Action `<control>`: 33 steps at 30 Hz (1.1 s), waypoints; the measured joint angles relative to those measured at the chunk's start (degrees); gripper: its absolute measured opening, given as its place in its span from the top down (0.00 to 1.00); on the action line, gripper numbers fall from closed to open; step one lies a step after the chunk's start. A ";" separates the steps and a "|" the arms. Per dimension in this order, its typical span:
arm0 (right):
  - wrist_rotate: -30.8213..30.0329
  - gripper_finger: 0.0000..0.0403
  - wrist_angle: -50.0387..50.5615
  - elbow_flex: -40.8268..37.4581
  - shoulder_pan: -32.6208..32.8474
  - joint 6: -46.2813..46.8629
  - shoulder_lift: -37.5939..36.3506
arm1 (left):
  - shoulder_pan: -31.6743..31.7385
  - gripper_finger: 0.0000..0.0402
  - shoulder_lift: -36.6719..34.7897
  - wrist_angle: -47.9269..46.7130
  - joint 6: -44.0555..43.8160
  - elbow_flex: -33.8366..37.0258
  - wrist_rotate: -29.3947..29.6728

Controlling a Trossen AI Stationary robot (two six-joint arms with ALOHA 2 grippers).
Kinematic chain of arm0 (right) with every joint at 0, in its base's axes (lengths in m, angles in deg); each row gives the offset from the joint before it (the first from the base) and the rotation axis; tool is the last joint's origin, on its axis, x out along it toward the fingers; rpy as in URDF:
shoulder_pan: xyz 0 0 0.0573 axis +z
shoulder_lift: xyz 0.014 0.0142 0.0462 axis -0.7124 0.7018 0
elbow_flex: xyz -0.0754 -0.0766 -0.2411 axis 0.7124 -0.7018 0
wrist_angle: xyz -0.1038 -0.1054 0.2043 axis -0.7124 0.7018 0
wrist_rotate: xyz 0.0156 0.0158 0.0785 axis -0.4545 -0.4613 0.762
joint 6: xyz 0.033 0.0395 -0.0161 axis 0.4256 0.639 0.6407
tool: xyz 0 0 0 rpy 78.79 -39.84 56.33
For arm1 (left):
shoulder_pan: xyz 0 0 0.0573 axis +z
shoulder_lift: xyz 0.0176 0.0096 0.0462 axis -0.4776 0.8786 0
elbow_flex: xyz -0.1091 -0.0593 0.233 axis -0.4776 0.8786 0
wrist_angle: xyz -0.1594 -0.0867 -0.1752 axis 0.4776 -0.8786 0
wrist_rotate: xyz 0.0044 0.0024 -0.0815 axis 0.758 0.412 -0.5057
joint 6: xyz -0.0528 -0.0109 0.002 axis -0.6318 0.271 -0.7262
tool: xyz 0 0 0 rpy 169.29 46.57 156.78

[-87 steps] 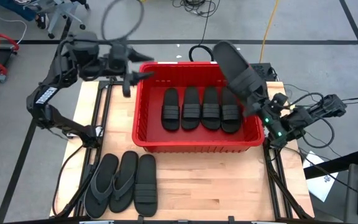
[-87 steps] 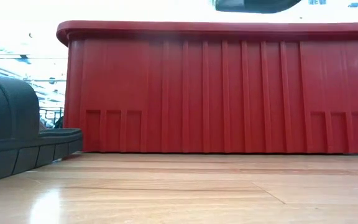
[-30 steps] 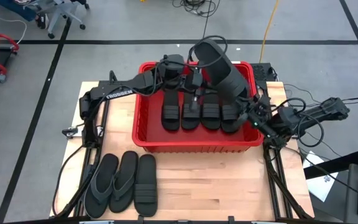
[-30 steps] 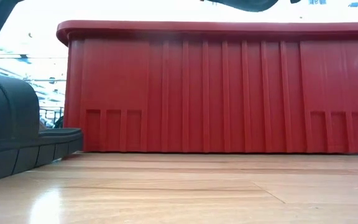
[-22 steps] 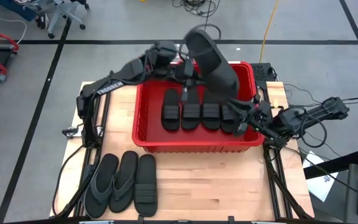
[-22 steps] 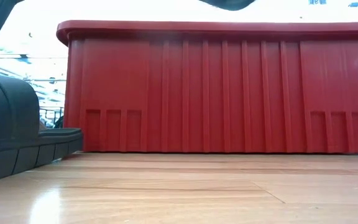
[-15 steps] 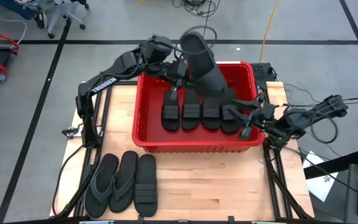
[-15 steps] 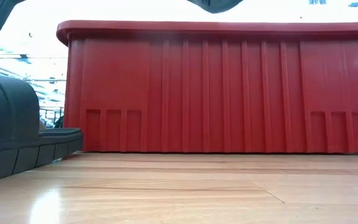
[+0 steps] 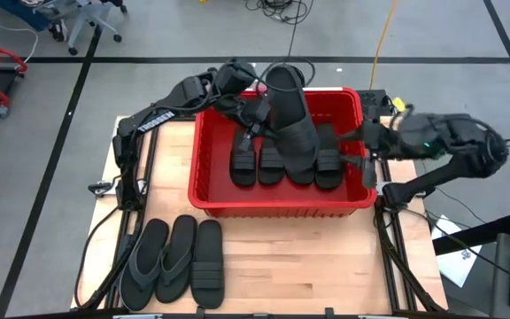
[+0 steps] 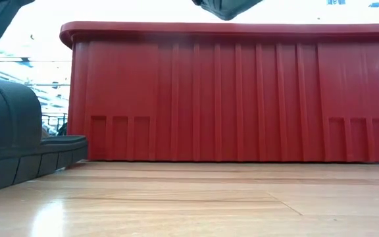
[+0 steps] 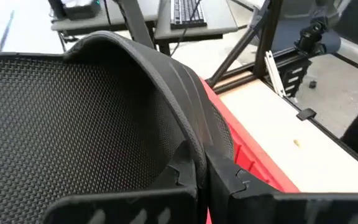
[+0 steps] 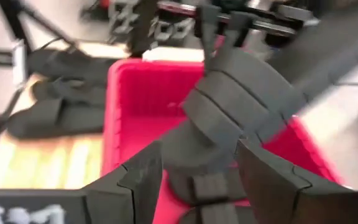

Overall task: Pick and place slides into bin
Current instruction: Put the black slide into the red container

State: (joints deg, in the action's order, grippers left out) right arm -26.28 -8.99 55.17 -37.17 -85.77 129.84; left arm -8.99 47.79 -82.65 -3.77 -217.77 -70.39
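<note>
One black slide (image 9: 290,115) with a ribbed band hangs tilted over the red bin (image 9: 277,208), and my left gripper (image 9: 257,113) is shut on it. Its lower end shows just above the bin's rim in the low view (image 10: 226,8). Its near end is clear of the slides below. Several slides (image 9: 243,159) lie side by side on the bin's floor. Three more slides (image 9: 175,261) rest flat on the table's near left. My right gripper (image 9: 361,155) stands open at the bin's right wall, holding nothing, its fingers pointing at the hanging slide (image 12: 229,106). My left gripper pinches the slide's long side edge (image 11: 197,158) between its two fingers, one finger on the patterned face and one on the other face. It comes from the table's left, slanting down, across the slide. The slide is tilted, its far end high and its near end lower, just above the bin's rim.
The bin (image 10: 229,99) fills the middle of the table, its wall standing tall in the low view. A slide (image 10: 12,131) lies close at the left of that view. Bare wood lies in front of the bin. Cables and frame rails run along both table sides.
My right gripper has opened, let go of the slide's near end, risen and stayed by the bin's right wall. My left gripper, now shut on the slide, has shifted toward the near right; the slide has swung from slanting rightward to lying far-to-near over the bin.
</note>
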 joint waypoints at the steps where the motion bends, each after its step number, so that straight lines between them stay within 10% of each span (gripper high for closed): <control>1: 2.95 0.52 1.37 2.09 -1.63 -1.02 1.76 | -0.15 1.00 0.48 -0.23 0.02 0.00 -0.05; 13: 13.77 0.50 20.05 15.16 -13.32 -18.18 17.75 | -2.87 1.00 6.16 -0.25 -1.51 0.04 0.17; 24: 14.31 0.50 13.65 15.29 -16.88 -24.97 19.47 | -5.36 1.00 6.14 -0.64 -1.51 0.04 0.28; 33: 27.86 0.50 17.63 15.18 -19.18 -24.84 22.78 | -5.07 1.00 6.16 -0.43 -1.24 0.04 2.91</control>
State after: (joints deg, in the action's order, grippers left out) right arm 1.58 8.64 70.35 -56.35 -110.61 152.62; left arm -14.06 53.95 -83.08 -5.02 -217.72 -67.48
